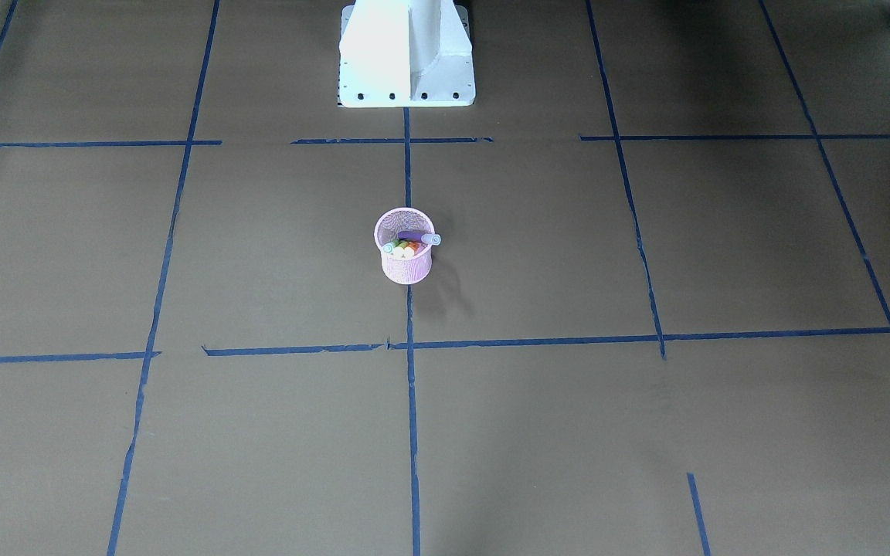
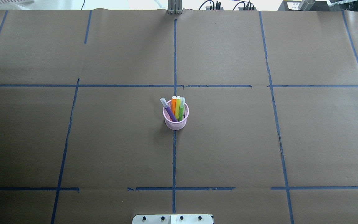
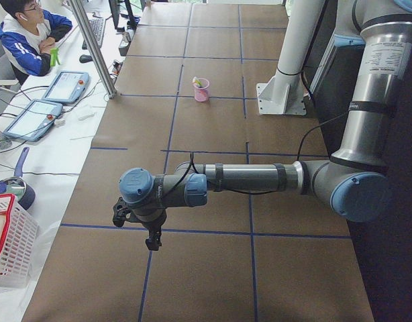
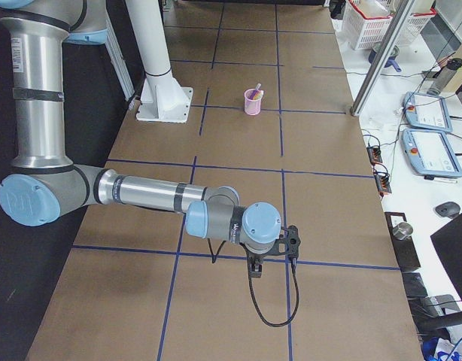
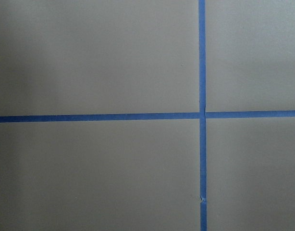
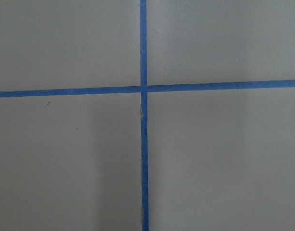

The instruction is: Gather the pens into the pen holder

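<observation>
The pink mesh pen holder [image 2: 176, 124] stands upright at the table's middle, on the centre tape line; it also shows in the front view [image 1: 406, 267]. The pens stand inside it: the purple pen [image 2: 168, 110] leans across to the left, while the orange pen [image 2: 173, 104] and the green pen [image 2: 181, 109] stand side by side with a yellow-green shaft between them. My left gripper [image 3: 151, 236] hangs over the table far from the holder, and so does my right gripper [image 4: 255, 269]. Each shows only in a side view, so I cannot tell whether it is open or shut.
Brown paper with blue tape lines [image 2: 174, 155] covers the table. A white pillar [image 1: 406, 54] stands behind the holder. The wrist views show only paper and tape crossings [image 5: 202, 115]. An operator [image 3: 28, 33] sits beyond the table's edge, near two blue-and-white tablets.
</observation>
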